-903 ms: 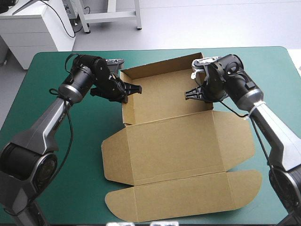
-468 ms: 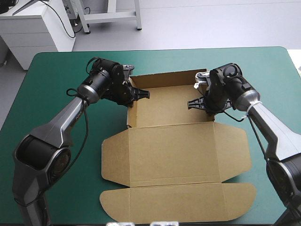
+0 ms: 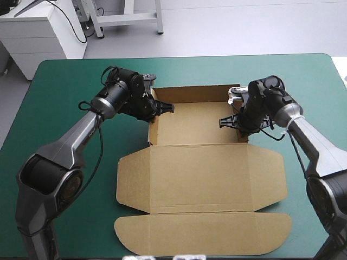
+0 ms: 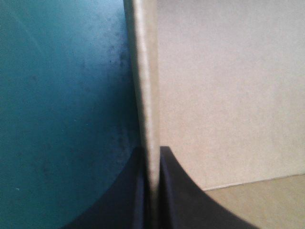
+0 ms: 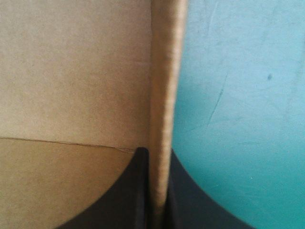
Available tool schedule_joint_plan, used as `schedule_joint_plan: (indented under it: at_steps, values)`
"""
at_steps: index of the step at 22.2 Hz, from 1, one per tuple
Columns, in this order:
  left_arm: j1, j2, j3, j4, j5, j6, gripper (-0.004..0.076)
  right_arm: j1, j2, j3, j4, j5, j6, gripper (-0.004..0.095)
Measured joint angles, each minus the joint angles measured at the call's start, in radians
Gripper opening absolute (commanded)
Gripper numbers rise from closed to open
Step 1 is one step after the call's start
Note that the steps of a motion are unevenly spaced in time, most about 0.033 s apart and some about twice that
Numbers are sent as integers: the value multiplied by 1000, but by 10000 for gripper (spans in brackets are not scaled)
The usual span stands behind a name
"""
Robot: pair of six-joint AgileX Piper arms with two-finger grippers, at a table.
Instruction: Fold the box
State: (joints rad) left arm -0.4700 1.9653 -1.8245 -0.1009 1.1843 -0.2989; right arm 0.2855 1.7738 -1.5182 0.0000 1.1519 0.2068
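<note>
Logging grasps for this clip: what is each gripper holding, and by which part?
The box: the left gripper pinches the upright side wall on its side, the right gripper the opposite side wall.

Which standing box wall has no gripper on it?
The far wall, running between the two side walls. The left gripper pinches the left wall, and the right gripper pinches the right wall.

Pale grey floor [image 3: 244,27] beyond the teal-green table [image 3: 54,86]; white cabinet [image 3: 38,32] — far left.
</note>
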Motion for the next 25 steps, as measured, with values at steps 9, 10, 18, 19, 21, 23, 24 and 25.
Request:
schedule_joint_plan:
  at_steps: [9,10,18,19,21,23,24,25]
  values:
    - [-8,10,4,-14,36,80,431,-2,21,-2,48,-11,-14,597]
    - [-12,15,5,-24,41,83,436,-1,24,-1,68,-4,-16,634]
    - [-12,19,-76,46,52,89,429,1,32,-105,29,-3,-17,693]
    - [-12,19,-111,72,52,89,429,1,32,-140,22,-2,-11,693]
    - [-12,19,-206,133,52,89,427,0,32,-210,8,7,-6,693]
    - [-12,19,-290,172,52,90,358,-6,32,-270,7,48,-6,693]
    - [-12,16,-324,180,52,90,307,-15,32,-294,6,66,-4,693]
    - [-12,10,-336,180,52,90,206,-21,30,-300,6,73,-4,692]
